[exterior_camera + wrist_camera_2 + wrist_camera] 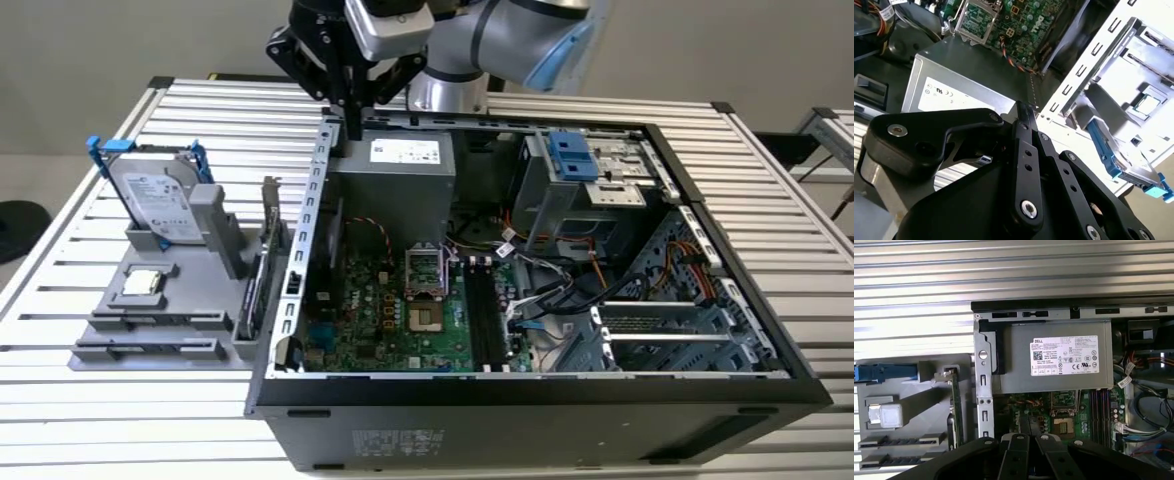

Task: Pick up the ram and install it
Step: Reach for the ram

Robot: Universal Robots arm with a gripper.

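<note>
Fingers (1026, 150): clenched tip to tip, nothing between them, judging by the second wrist view and the exterior view.
Gripper (354, 128): hangs over the back corner of the case (320, 190) on the exterior view's left, above the power supply (394, 185).
Ram (250, 300): probably a dark stick in one of the two long low holders at the near end of the grey fixture (174, 300) on the desk (134, 420). Well apart from the gripper, not grasped.
Neighbours: a taller card (271, 200) with a metal bracket stands near one end of the ram. A hard drive (154, 205) stands upright at the fixture's far end.
Motherboard (387, 310): lies flat in the case, with cables (547, 290) beside it.
Risk, approach: clenched fingers would land on the ram's top edge rather than straddle it.
Risk, crowding: little room between card and ram, so a finger could catch either.
Risk, grip: the stick is thin and could twist or slip if pinched off-centre.
Risk, seating: a tilted stick would jam in its slot.
</note>
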